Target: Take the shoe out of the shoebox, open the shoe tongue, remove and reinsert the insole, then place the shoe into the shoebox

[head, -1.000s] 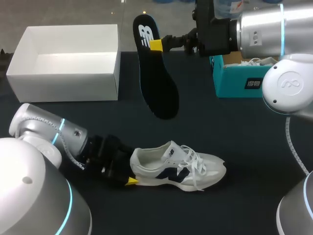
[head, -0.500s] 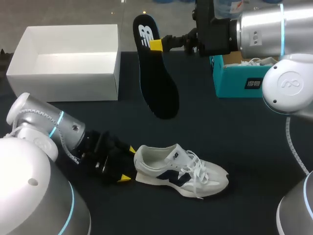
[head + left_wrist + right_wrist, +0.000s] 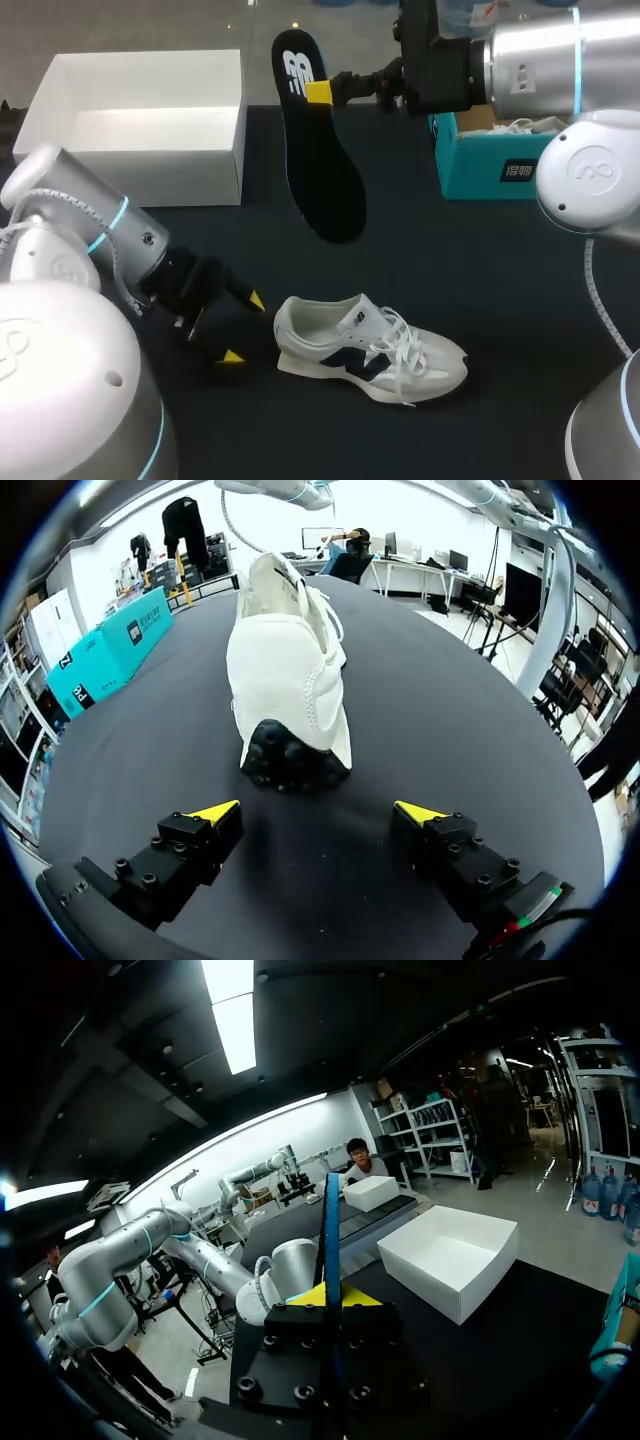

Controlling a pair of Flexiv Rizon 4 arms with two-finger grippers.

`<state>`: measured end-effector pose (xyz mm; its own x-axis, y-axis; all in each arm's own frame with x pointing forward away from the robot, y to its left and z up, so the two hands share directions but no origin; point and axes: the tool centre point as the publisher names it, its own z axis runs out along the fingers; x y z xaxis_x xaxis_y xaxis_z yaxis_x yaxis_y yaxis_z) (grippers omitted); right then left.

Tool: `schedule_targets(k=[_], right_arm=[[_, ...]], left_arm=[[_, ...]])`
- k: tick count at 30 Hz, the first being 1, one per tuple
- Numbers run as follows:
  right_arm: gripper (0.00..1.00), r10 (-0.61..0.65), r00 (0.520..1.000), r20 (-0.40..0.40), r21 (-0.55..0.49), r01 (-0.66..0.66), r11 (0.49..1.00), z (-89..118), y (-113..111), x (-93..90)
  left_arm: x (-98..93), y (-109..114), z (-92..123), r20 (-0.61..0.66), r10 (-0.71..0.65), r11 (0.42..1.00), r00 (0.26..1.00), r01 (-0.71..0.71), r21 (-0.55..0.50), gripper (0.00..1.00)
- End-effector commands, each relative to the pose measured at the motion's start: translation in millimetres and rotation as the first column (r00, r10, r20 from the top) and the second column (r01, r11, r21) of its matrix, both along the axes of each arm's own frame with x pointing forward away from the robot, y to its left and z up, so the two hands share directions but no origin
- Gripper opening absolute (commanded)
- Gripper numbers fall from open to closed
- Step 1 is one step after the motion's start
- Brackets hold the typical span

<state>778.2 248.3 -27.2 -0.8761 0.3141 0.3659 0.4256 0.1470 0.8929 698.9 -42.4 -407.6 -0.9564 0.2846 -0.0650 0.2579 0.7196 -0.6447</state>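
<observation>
Teal box (image 3: pixel 488 168) near raised insole (image 3: pixel 322 175)

The left gripper (image 3: pixel 244 328) has let go of the shoe (image 3: pixel 370 348) at its heel and drawn back, fingers apart

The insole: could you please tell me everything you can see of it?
The insole is a thin, dark, foot-shaped piece with a white printed patch at its heel end. Out of the shoe, it hangs above the table, heel up, toe down. The right hand is shut on it near the heel; the right wrist view shows it edge-on between the fingers. Nothing else touches it.
</observation>
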Motion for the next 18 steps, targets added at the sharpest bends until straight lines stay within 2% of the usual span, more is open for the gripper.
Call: schedule_targets(k=[1, 6, 8, 10, 12, 18], right_arm=[[0.0, -0.004, 1.0, 0.0, -0.002, 0.004, 1.0, -0.4, 2.1, -0.5], [0.0, -0.004, 1.0, 0.0, -0.002, 0.004, 1.0, -0.4, 2.1, -0.5], [0.0, -0.004, 1.0, 0.0, -0.002, 0.004, 1.0, -0.4, 2.1, -0.5], [0.0, -0.004, 1.0, 0.0, -0.002, 0.004, 1.0, -0.4, 2.1, -0.5], [0.0, -0.004, 1.0, 0.0, -0.002, 0.004, 1.0, -0.4, 2.1, -0.5], [0.0, -0.004, 1.0, 0.0, -0.002, 0.004, 1.0, -0.4, 2.1, -0.5]], left_arm=[[-10.0, 9.7, 22.3, 0.018, 0.012, 0.999, 1.0, -0.013, 0.048, 1.0], [-13.3, 13.4, 37.3, 0.034, -0.001, 0.995, 0.999, -0.003, 0.096, 1.0], [-15.3, 13.8, 43.9, -0.053, -0.035, 0.996, 0.998, 0.039, 0.078, 1.0], [-16.0, 13.6, 48.1, -0.033, -0.025, 0.994, 0.999, 0.028, 0.109, 1.0], [-16.7, 12.7, 53.6, -0.084, -0.029, 0.995, 0.996, 0.037, 0.098, 1.0], [-14.6, 8.7, 69.8, -0.044, -0.018, 0.988, 0.999, 0.024, 0.151, 1.0]])
